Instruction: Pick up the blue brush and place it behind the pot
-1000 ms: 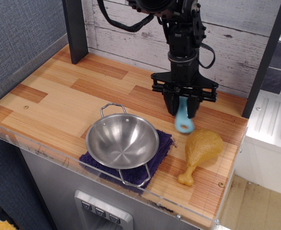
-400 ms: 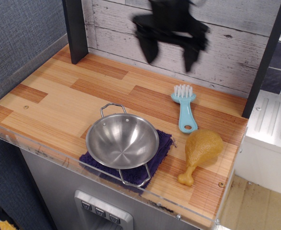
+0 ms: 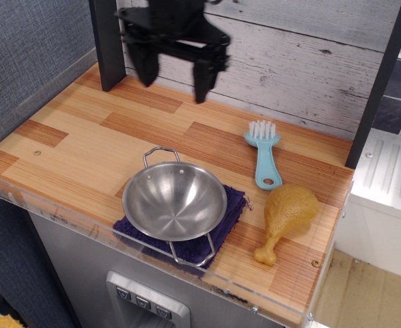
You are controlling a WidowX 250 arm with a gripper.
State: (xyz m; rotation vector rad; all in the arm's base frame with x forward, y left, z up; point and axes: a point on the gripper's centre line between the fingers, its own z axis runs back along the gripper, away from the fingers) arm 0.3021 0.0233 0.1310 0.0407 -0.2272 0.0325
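The blue brush [image 3: 264,155] lies flat on the wooden counter, bristles toward the back wall, handle hole toward the front, to the right of and slightly behind the pot. The steel pot [image 3: 175,201] sits on a dark purple cloth [image 3: 236,205] near the front edge. My gripper [image 3: 173,76] is open and empty. It hangs high above the counter at the back, behind and above the pot, well left of the brush.
A yellow-brown toy drumstick [image 3: 285,216] lies right of the pot, just in front of the brush. A dark post [image 3: 108,42] stands at the back left and another [image 3: 378,89] at the right. The plank wall [image 3: 302,61] closes the back.
The gripper let go of the brush, which now lies on the counter. It then rose and moved left across the back wall, from above the brush to above the pot's rear.
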